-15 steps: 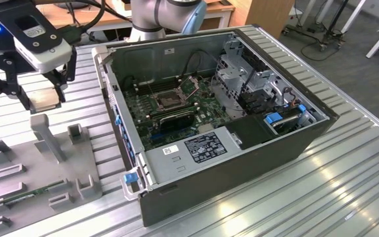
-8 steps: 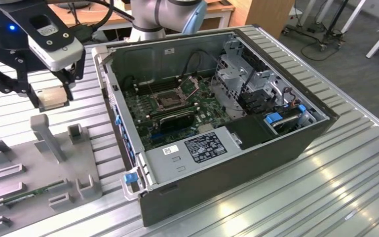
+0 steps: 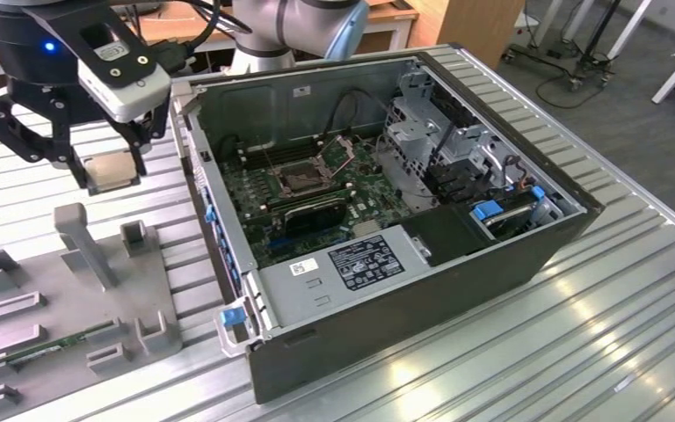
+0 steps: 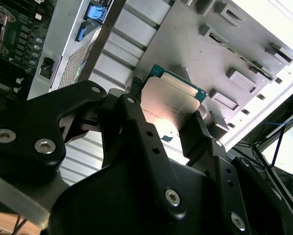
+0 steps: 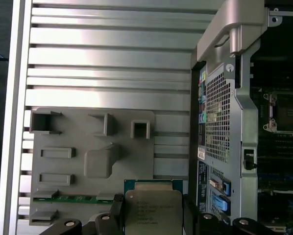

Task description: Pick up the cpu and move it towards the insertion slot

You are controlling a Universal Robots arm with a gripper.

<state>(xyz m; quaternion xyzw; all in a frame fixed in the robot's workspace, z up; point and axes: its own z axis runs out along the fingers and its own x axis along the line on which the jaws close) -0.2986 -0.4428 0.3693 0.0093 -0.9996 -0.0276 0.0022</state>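
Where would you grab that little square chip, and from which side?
By two opposite edges, coming from above its flat face. The cpu is a thin flat square, so only its rim offers a pinch. The gripper holds it so, pressing on two opposite edges.

The silver-grey tube arm with light blue joint caps (image 3: 302,26) comes in at the top of the exterior view and ends in a chunky black wrist (image 3: 32,35) with a small blue light on. The black two-finger linkage gripper (image 3: 115,178) points pretty much straight down. Its fingers (image 5: 118,214) are pinched against opposite edges of the small square silvery-topped cpu (image 5: 153,210), which sits flat between them.
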